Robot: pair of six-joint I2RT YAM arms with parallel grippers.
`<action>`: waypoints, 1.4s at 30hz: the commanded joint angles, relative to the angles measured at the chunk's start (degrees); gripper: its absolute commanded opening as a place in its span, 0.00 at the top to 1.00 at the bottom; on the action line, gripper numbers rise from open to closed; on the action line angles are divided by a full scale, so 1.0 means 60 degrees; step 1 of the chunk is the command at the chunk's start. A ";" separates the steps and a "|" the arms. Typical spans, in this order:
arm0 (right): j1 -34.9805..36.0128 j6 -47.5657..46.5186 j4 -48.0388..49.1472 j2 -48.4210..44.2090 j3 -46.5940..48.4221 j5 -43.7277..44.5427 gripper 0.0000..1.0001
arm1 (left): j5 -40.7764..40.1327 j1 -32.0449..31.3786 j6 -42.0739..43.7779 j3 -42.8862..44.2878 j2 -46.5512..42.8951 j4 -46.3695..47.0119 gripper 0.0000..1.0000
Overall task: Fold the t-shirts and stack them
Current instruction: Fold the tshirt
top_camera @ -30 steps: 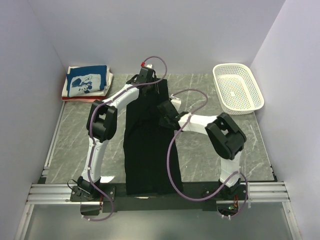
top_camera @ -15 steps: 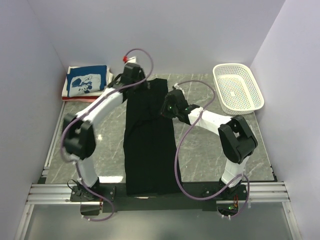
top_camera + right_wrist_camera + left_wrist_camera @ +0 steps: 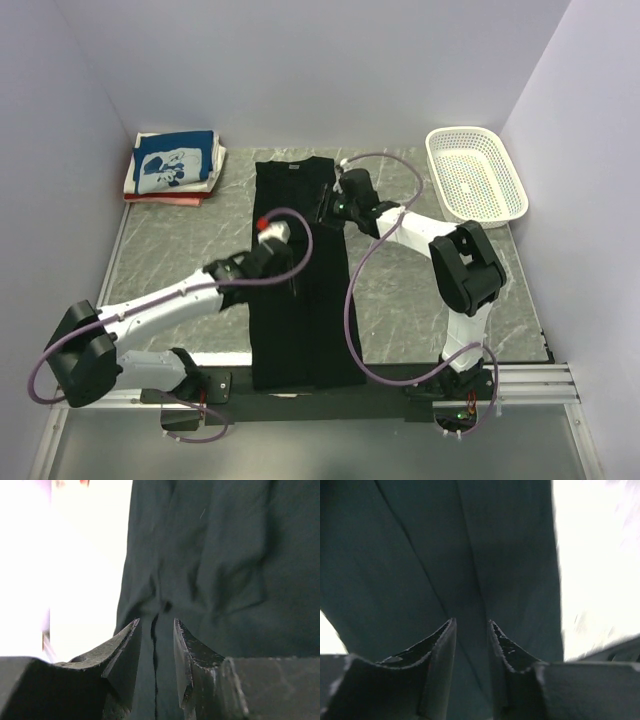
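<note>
A plain black t-shirt (image 3: pixel 300 340) lies folded lengthwise as a long strip from the back of the table to its front edge. My left gripper (image 3: pixel 288 262) hovers over the strip's left middle. In the left wrist view its fingers (image 3: pixel 471 622) stand apart over black cloth (image 3: pixel 420 545), with nothing pinched. My right gripper (image 3: pixel 328 205) is at the strip's right edge near the far end. Its fingers (image 3: pixel 156 621) are parted, and a fold edge of the black cloth (image 3: pixel 225 555) runs between them. A folded blue-with-white-print t-shirt (image 3: pixel 172 165) tops a stack at the back left.
A white perforated basket (image 3: pixel 477 175) stands at the back right. White and red folded cloth (image 3: pixel 160 198) shows under the blue shirt. The left arm (image 3: pixel 150 305) lies low across the left half of the marbled tabletop (image 3: pixel 420 300). Purple cables loop over both arms.
The left arm swung from the shirt's far collar end back to its middle and now lies low. The right gripper moved farther up the shirt's right edge. The shirt's far end now lies flat.
</note>
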 commanded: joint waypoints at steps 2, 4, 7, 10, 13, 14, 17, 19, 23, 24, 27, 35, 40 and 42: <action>0.0409 -0.0267 0.0663 -0.0039 -0.0377 -0.0940 0.60 | -0.0454 -0.1639 -0.1638 -0.0804 -0.0682 -0.0313 0.61; 0.0468 -0.0282 0.0751 0.0267 -0.0392 -0.1248 0.60 | -0.0483 -0.2111 -0.1902 -0.1053 -0.0639 -0.0080 0.60; 0.0512 -0.0078 0.1103 0.0503 -0.0552 -0.1453 0.60 | -0.0921 -0.3063 -0.2501 -0.0880 -0.0011 -0.0325 0.59; 0.0527 -0.0018 0.1235 0.0489 -0.0684 -0.1468 0.60 | -0.1478 -0.4015 -0.3014 -0.0194 0.0956 -0.1319 0.58; 0.0541 -0.0062 0.1192 0.0445 -0.0714 -0.1439 0.61 | -0.2167 -0.4851 -0.3570 0.0582 0.1791 -0.2258 0.57; 0.0527 -0.0091 0.1162 0.0445 -0.0714 -0.1425 0.61 | -0.2357 -0.5244 -0.3689 0.0789 0.1967 -0.2943 0.56; 0.0541 -0.0048 0.1235 0.0416 -0.0773 -0.1425 0.61 | -0.2841 -0.5904 -0.4260 0.1478 0.2627 -0.4102 0.52; 0.0541 -0.0033 0.1294 0.0460 -0.0787 -0.1468 0.61 | -0.2945 -0.6155 -0.4538 0.1699 0.2920 -0.4384 0.51; 0.0527 0.0055 0.1382 0.0475 -0.0860 -0.1483 0.61 | -0.2638 -0.6478 -0.4657 0.1612 0.3170 -0.4181 0.52; 0.0527 0.0055 0.1382 0.0474 -0.0875 -0.1483 0.61 | -0.2565 -0.6507 -0.4715 0.1568 0.3199 -0.4093 0.54; 0.0527 0.0055 0.1382 0.0504 -0.0890 -0.1483 0.61 | -0.2447 -0.6639 -0.4935 0.1364 0.3302 -0.4020 0.59; 0.0527 0.0026 0.1309 0.0562 -0.0846 -0.1454 0.63 | -0.2081 -0.6757 -0.4730 0.1246 0.3711 -0.3360 0.66; 0.0512 0.0040 0.1294 0.0650 -0.0802 -0.1454 0.63 | -0.1993 -0.6874 -0.4876 0.1158 0.3917 -0.3418 0.65; 0.0512 0.0055 0.1323 0.0665 -0.0817 -0.1454 0.63 | -0.1993 -0.6889 -0.4891 0.1100 0.3946 -0.3433 0.66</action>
